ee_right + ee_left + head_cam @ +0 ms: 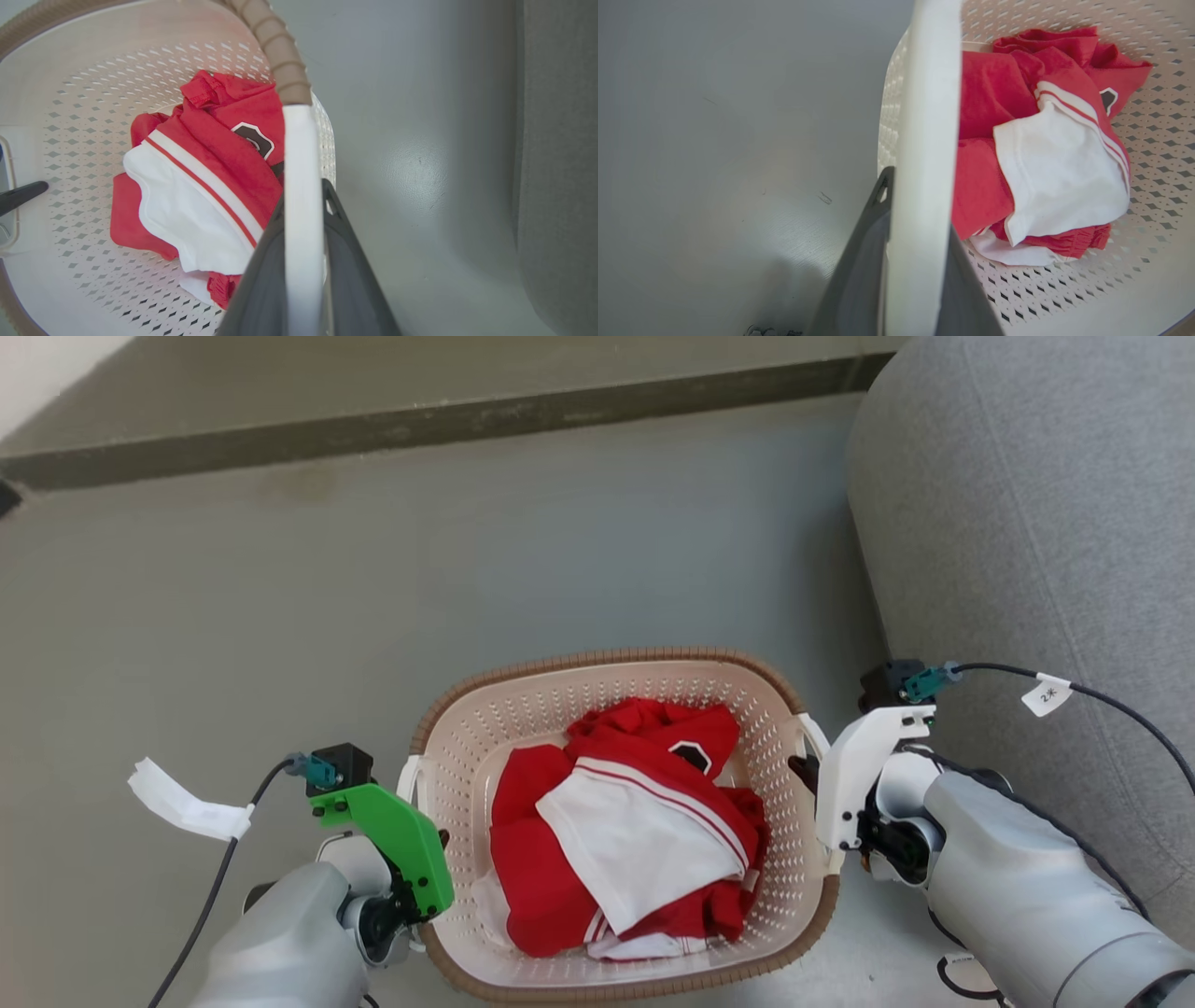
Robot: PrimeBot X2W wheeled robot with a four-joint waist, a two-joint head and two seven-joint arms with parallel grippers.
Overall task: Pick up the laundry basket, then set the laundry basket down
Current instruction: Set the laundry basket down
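- Grey floor (467,569) across most of the head view, crossed near the top by a darker ledge (420,425).
- Grey upholstered sofa (1027,504) along the right side, close beside the right arm.
- Laundry basket (523,714) low in the middle of the head view, between the two arms and just left of the sofa. Cream perforated walls, brown woven-look rim (597,658), upright, mouth open toward the camera. Impossible to tell whether resting on the floor or lifted off it.
- Red and white jersey (625,821) crumpled inside the basket, covering most of the bottom. White panel with red stripes on top, dark badge toward the far side.
- Left gripper (920,205) clamped on the basket's white left handle (924,116). One dark finger on the outer face, the other on the inner face, both pressed flat against the plastic in the left wrist view. Green cover (397,840) above it in the head view.
- Right gripper (303,196) clamped likewise on the white right handle (299,154), a dark finger on each face, the brown rim running on beyond the handle's end. White cover (864,765) above it in the head view.
- Crumpled white paper tag (187,807) on the left arm's cable, over the floor.
- Small white label (1046,693) on the right arm's cable, against the sofa.
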